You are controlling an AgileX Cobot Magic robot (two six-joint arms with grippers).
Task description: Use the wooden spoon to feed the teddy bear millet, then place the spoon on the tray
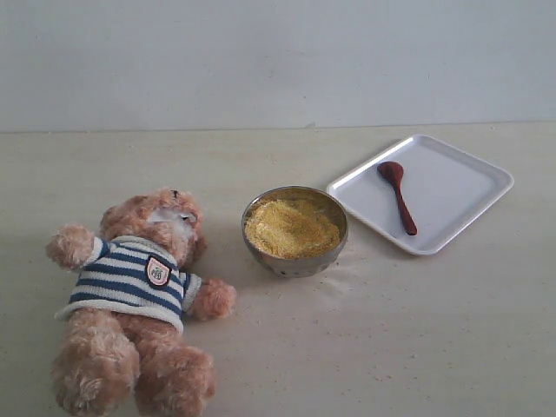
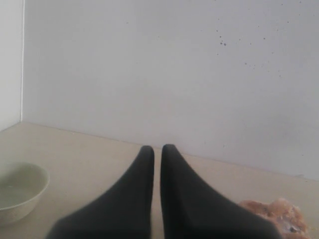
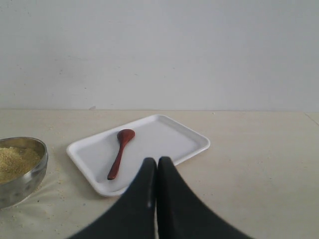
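Beige table (image 1: 417,339), plain white wall (image 1: 261,61); teddy bear (image 1: 139,295) lies on its back lower left, steel bowl (image 1: 297,262) heaped with millet (image 1: 291,228) mid-frame. The wooden spoon (image 1: 400,201) lies flat in the tray (image 1: 460,187), upper right. Left gripper (image 2: 157,149) and right gripper (image 3: 157,162) are both closed, holding nothing, so either feeding hasn't begun or everything's done; can't tell which.

We see a teddy bear (image 1: 130,347) of fluffy plush in a knitted cloth sweater (image 1: 130,282), dry grainy millet (image 1: 291,228) in a shiny metal bowl (image 1: 295,262), a glossy wooden spoon (image 1: 400,200) on a smooth white plastic tray (image 1: 460,187), and a matt, pale table (image 1: 417,330).
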